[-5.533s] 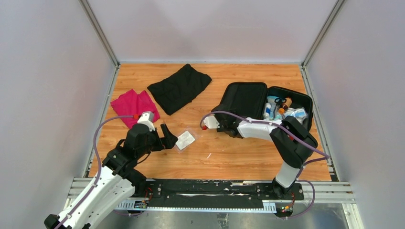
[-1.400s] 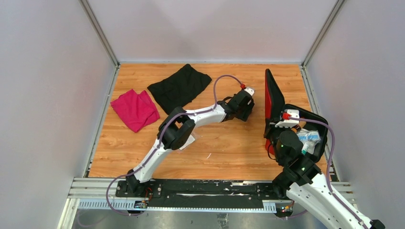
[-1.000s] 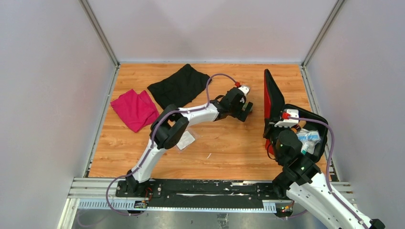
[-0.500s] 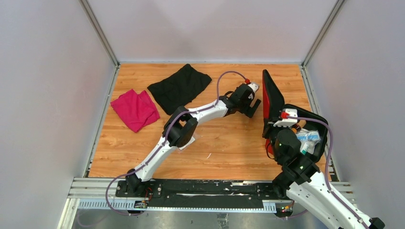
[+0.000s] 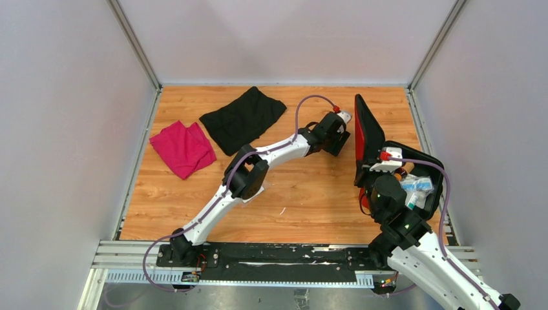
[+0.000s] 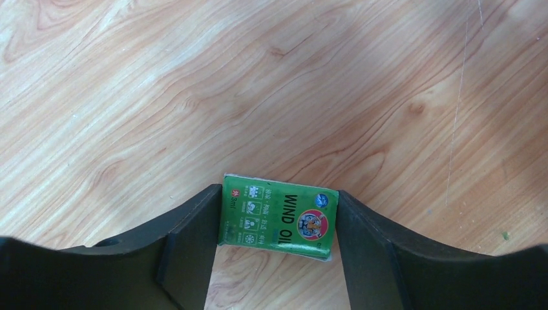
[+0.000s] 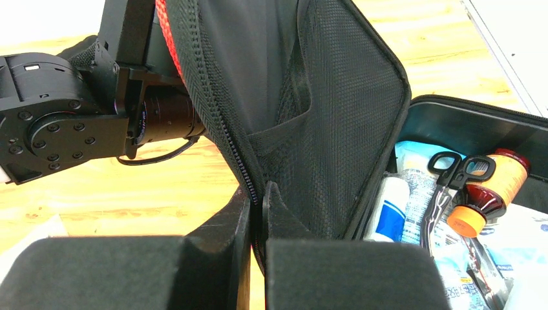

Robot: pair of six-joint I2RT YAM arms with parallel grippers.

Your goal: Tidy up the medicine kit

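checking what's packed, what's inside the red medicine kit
In the medicine kit: black scissors, an amber bottle with orange cap, a white-and-blue tube and pale packets. Anything beneath them, or behind the raised lid, is covered.

Green box (image 6: 278,216) between black left fingers (image 6: 187,252) (red tiger badge), red kit (image 5: 359,139), black mesh lining (image 7: 329,116), wood-grain table (image 6: 258,77)

Grn box (image 6: 276,217) reads "WIND OIL" w/ tiger logo.

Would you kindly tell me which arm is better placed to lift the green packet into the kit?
Left: the left gripper straddles the green packet on the table; the right gripper is shut on the medicine kit's lid edge, propping it open.
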